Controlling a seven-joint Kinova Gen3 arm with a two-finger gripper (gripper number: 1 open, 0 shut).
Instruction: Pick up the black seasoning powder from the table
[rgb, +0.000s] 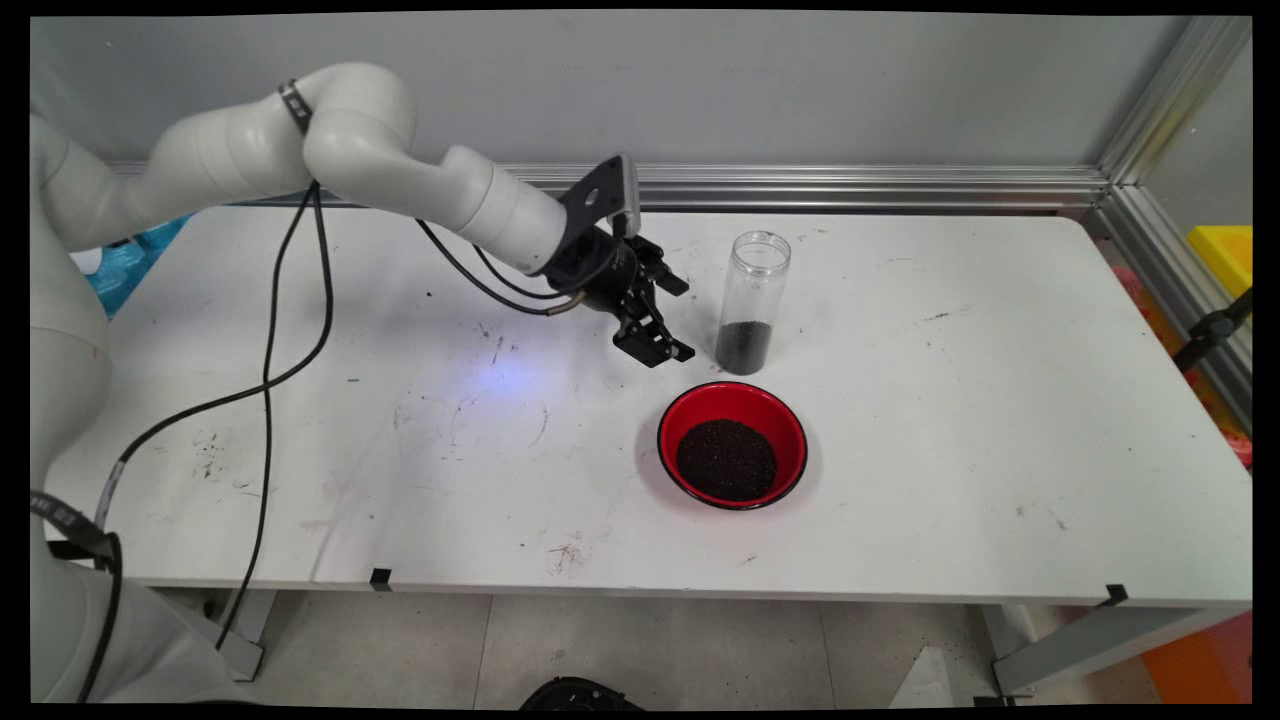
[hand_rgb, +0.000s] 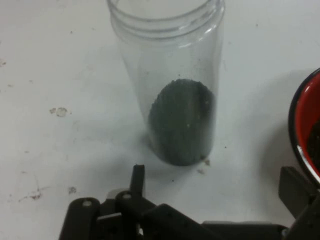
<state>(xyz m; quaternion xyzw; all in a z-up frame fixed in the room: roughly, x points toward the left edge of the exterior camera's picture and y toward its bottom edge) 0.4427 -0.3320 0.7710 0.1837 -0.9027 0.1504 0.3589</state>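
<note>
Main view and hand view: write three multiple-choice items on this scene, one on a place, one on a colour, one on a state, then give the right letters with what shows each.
1. Where does the clear jar stand relative to the bowl?
A. Beyond it, toward the wall
B. Inside it
C. At the table's near edge

2. What colour is the inside of the bowl?
A. Blue
B. Red
C. Yellow

3. In what state is the jar?
A. Lying on its side, capped
B. Upright, lidless, with dark grains at the bottom
C. Upright and full to the brim

Answers:
1 A: in the main view the jar stands apart from the bowl, on its far side.
2 B: the rim and wall around the dark grains show red.
3 B: the open mouth shows in the hand view, and grains fill only the lowest part. The tool, open, is beside the jar without holding it.
</note>
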